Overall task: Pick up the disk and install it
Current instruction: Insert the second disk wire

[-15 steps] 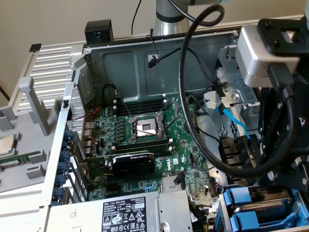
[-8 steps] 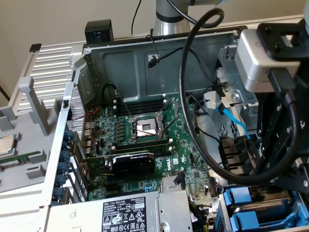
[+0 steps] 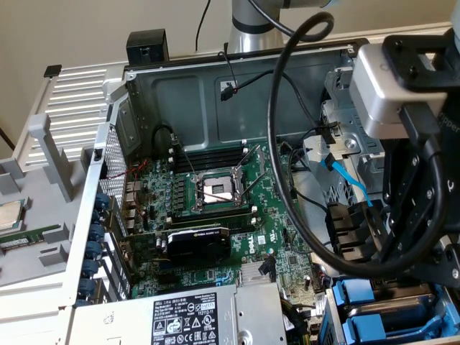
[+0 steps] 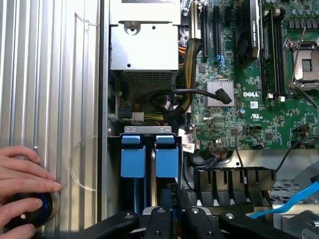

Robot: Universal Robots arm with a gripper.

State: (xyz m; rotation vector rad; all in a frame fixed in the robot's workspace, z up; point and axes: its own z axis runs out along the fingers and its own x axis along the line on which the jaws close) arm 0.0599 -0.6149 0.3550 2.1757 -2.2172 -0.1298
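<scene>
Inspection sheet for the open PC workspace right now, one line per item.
Surface: open computer case, motherboard exposed, processor socket open.
Job's things: two blue disk carriers side by side in the drive bay.
Clutter: processor chip lying outside the case.
End effector: shut, close to the carriers; grip unclear.
Cables: thick black cable looping over the motherboard; blue cable near the bay.
Surroundings: a person's hand on a black knob beside the case.

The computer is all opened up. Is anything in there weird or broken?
Nothing looks broken. The processor socket stands open and empty, its levers flipped up. A blue cable hangs loose further to the exterior view's right. A person's hand rests on the ribbed panel.
</scene>
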